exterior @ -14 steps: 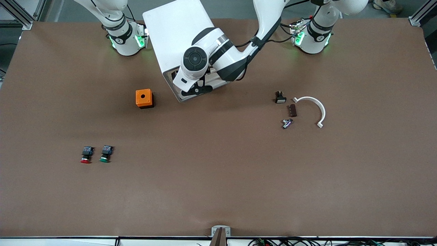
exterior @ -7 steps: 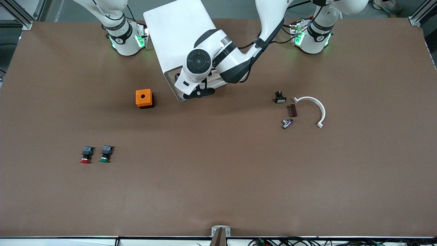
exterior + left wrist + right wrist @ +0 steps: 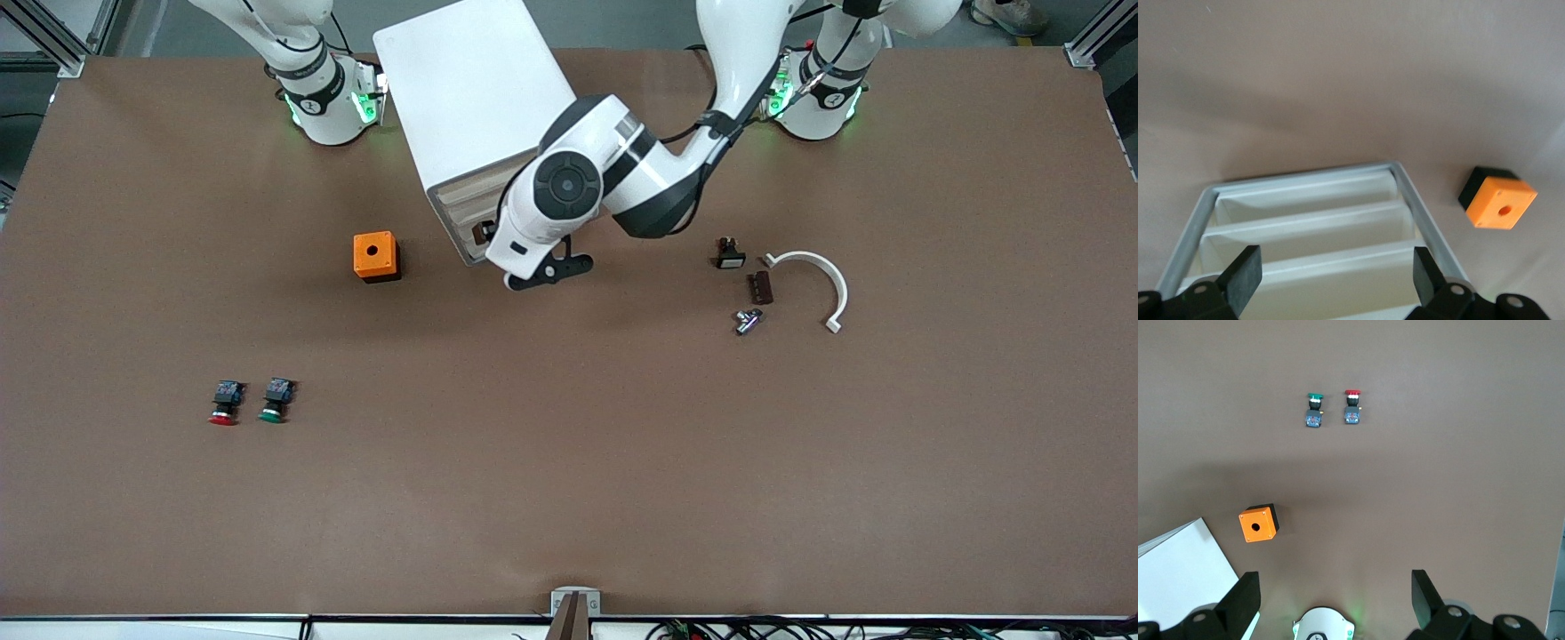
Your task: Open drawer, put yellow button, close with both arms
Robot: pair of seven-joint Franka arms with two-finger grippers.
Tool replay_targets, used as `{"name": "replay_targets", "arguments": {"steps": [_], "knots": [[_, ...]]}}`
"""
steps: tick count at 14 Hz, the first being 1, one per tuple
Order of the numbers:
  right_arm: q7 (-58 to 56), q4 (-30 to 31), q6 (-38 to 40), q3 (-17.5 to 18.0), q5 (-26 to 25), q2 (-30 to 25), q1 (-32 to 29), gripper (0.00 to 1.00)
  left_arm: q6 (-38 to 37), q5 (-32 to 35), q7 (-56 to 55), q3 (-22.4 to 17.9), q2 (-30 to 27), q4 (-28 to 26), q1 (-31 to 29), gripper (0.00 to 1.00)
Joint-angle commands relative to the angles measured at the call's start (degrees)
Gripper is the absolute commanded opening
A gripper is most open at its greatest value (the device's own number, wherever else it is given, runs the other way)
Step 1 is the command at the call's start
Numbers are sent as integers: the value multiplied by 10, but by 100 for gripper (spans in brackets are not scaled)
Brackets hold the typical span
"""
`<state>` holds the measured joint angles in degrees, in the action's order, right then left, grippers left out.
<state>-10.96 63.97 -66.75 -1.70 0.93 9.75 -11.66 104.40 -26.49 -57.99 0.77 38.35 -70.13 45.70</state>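
Note:
The white cabinet (image 3: 471,89) stands between the two arm bases, and its drawer (image 3: 458,197) is the top one of the shaded front face. I cannot tell whether that drawer stands ajar. The yellow button is out of view. My left gripper (image 3: 544,271) hangs open just off the cabinet's front and holds nothing. In the left wrist view the cabinet's white frame (image 3: 1198,220) and several drawer fronts show past the left gripper (image 3: 1336,277). My right gripper (image 3: 1335,603) waits open and empty, high over its own base (image 3: 1325,627).
An orange box (image 3: 375,256) with a round hole sits beside the cabinet. A red-capped button (image 3: 224,404) and a green-capped button (image 3: 276,402) lie toward the right arm's end. A black part (image 3: 730,254), a brown block (image 3: 762,287), a metal fitting (image 3: 748,321) and a white curved piece (image 3: 826,265) lie toward the left arm's end.
My left arm has drawn back from the cabinet's front, toward the front camera and its own end of the table. More of the cabinet's face shows. My right arm also moved a little. Nothing else moved.

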Motion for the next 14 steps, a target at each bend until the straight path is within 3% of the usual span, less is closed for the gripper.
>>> {"name": "replay_targets", "arguments": {"steps": [1, 7, 10, 14], "knots": [[51, 56, -8, 1, 4, -40, 11, 100, -3, -8, -2, -11, -11, -4, -20, 100], [79, 140, -51, -8, -2, -96, 56, 100, -4, 14, -2, -73, -21, -7, -35, 100], [80, 216, -97, -9, -1, -151, 57, 100, -5, 35, -2, -76, -22, -8, -57, 100], [115, 222, -99, -9, 0, -154, 59, 100, -12, 41, 5, -75, -36, -15, -105, 100]]}}
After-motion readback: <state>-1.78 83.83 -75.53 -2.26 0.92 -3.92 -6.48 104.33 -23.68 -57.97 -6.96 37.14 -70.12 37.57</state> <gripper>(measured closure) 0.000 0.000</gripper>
